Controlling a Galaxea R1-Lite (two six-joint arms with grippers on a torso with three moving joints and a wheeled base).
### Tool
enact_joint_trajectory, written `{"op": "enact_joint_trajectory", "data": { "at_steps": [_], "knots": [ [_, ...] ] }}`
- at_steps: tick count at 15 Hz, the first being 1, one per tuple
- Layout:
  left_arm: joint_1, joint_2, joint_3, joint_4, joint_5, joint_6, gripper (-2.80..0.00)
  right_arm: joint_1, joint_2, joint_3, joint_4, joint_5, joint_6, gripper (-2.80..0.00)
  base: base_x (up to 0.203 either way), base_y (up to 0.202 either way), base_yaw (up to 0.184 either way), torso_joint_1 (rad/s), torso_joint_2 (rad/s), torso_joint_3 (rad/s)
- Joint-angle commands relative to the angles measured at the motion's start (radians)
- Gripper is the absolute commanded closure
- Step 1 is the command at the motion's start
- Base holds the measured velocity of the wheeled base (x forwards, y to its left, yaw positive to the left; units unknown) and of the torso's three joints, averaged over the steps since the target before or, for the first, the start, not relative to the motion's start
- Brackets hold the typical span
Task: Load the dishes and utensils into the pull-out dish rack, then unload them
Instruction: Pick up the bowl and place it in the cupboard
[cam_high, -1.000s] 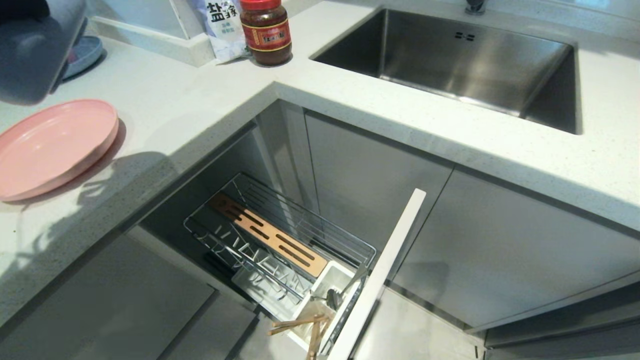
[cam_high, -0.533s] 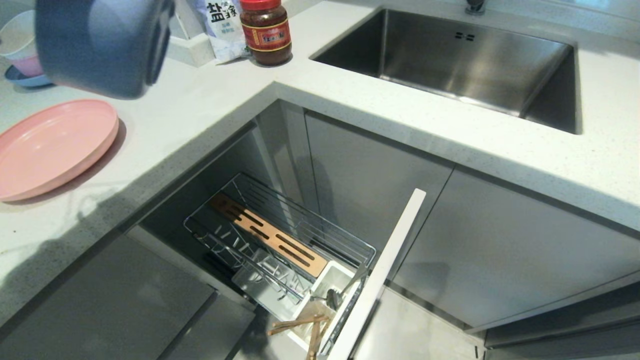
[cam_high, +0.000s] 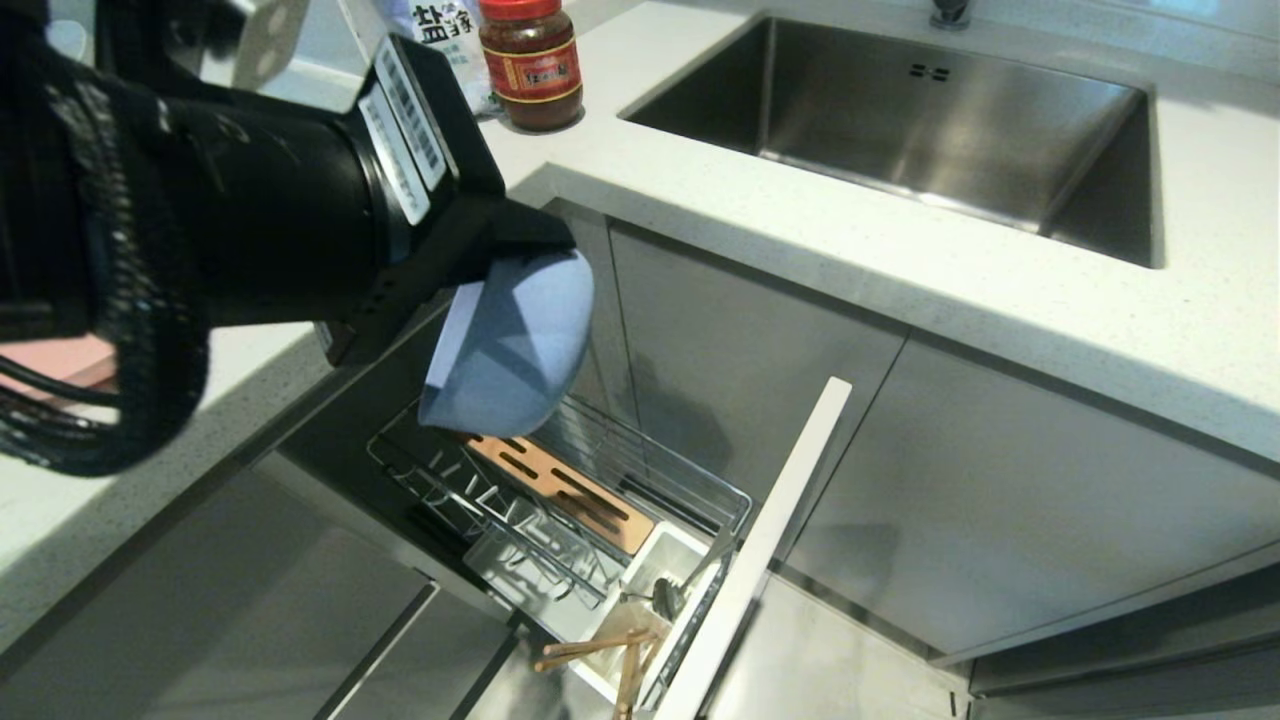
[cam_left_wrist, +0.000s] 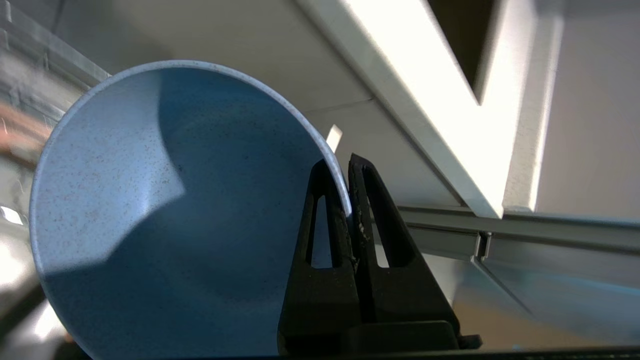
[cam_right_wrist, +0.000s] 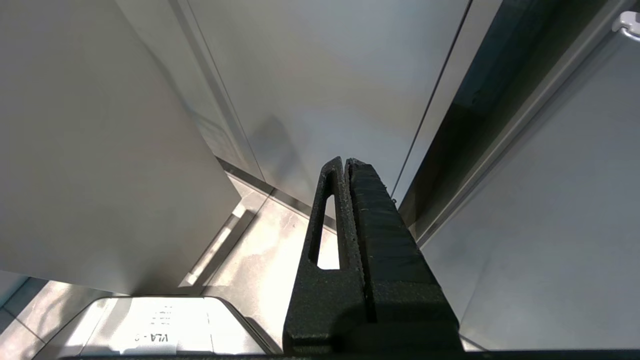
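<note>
My left gripper (cam_left_wrist: 347, 167) is shut on the rim of the blue-grey bowl (cam_high: 515, 345), one finger inside and one outside. The bowl (cam_left_wrist: 165, 210) hangs tilted on its side just above the back end of the pull-out dish rack (cam_high: 640, 470), over its slotted wooden block (cam_high: 570, 495). In the rack's white cup (cam_high: 655, 560) stand the steel spoon (cam_high: 668, 595) and the wooden chopsticks (cam_high: 600, 650). My left arm covers nearly all of the pink plate (cam_high: 50, 358) on the counter. The right gripper (cam_right_wrist: 345, 161) is shut and empty, parked low beside cabinet fronts.
The rack's pale cabinet front (cam_high: 770, 530) stands out into the aisle. A steel sink (cam_high: 900, 110) is set in the white counter (cam_high: 800, 250) at the back right. A red-lidded jar (cam_high: 530, 65) and a salt bag (cam_high: 440, 40) stand at the counter's corner.
My left arm has swung the bowl from over the counter at the far left, rightward and down, to above the rack. It now blocks the plate. The right arm is still.
</note>
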Motion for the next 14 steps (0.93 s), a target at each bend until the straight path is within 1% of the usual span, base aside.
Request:
{"op": "enact_joint_trajectory", "data": {
  "at_steps": [1, 2, 3, 4, 5, 6, 7, 9, 12, 14],
  "knots": [
    [0.002, 0.020, 0.055, -0.003, 0.019, -0.159, 0.00, 0.001, -0.004, 0.002, -0.001, 0.000, 0.000, 0.00, 0.000, 0.000, 0.000, 0.000, 0.00, 0.000],
    [0.006, 0.023, 0.080, -0.005, 0.038, -0.205, 0.00, -0.001, -0.004, 0.002, 0.000, 0.000, 0.000, 0.00, 0.000, 0.000, 0.000, 0.000, 0.00, 0.000],
    [0.027, 0.025, 0.105, -0.013, 0.067, -0.244, 0.00, 0.000, -0.004, 0.002, 0.000, 0.000, 0.000, 0.00, 0.000, 0.000, 0.000, 0.000, 0.00, 0.000],
    [0.054, 0.028, 0.125, -0.048, 0.079, -0.290, 0.00, 0.001, -0.004, 0.002, -0.001, 0.000, 0.000, 0.00, 0.000, 0.000, 0.000, 0.000, 0.00, 0.000],
    [0.072, 0.037, 0.146, -0.108, 0.081, -0.333, 0.00, 0.001, -0.004, 0.002, -0.001, 0.000, 0.000, 0.00, 0.000, 0.000, 0.000, 0.000, 0.00, 0.000],
    [0.092, 0.053, 0.164, -0.194, 0.084, -0.367, 0.00, 0.001, -0.004, 0.002, -0.001, 0.000, 0.000, 0.00, 0.000, 0.000, 0.000, 0.000, 0.00, 0.000],
    [0.109, 0.076, 0.188, -0.284, 0.089, -0.390, 0.00, 0.001, -0.004, 0.002, -0.001, 0.000, 0.000, 0.00, 0.000, 0.000, 0.000, 0.000, 0.00, 0.000],
    [0.134, 0.129, 0.235, -0.428, 0.104, -0.405, 0.00, 0.001, -0.004, 0.002, -0.001, 0.000, 0.000, 0.00, 0.000, 0.000, 0.000, 0.000, 0.00, 0.000],
    [0.163, 0.237, 0.326, -0.653, 0.110, -0.408, 0.00, 0.001, -0.004, 0.002, -0.001, 0.000, 0.000, 0.00, 0.000, 0.000, 0.000, 0.000, 0.00, 0.000],
    [0.175, 0.291, 0.379, -0.777, 0.111, -0.409, 0.00, -0.001, -0.004, 0.002, -0.001, 0.000, 0.000, 0.00, 0.000, 0.000, 0.000, 0.000, 0.00, 0.000]
  ]
}}
